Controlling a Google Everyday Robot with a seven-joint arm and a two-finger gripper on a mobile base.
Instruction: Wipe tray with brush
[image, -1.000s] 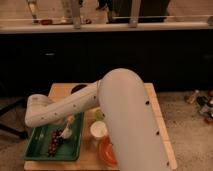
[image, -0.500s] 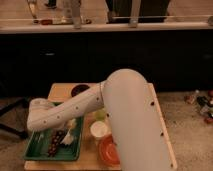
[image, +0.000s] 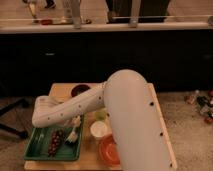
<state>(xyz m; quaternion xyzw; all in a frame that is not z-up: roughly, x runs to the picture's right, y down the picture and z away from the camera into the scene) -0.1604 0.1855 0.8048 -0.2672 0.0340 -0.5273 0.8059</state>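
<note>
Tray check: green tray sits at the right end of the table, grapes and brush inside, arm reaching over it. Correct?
Not quite. The camera view shows the green tray at the left end of the table, not the right; the orange bowl is to its right. The rest holds: grapes and brush lie inside, and the arm reaches over it, with the gripper just above the brush.

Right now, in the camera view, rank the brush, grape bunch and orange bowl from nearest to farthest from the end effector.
The end effector hangs under the forearm, over the tray.
1. brush: just below it, in the tray.
2. grape bunch: image-left, in the tray.
3. orange bowl: image-right, outside the tray, near the table's front edge.
</note>
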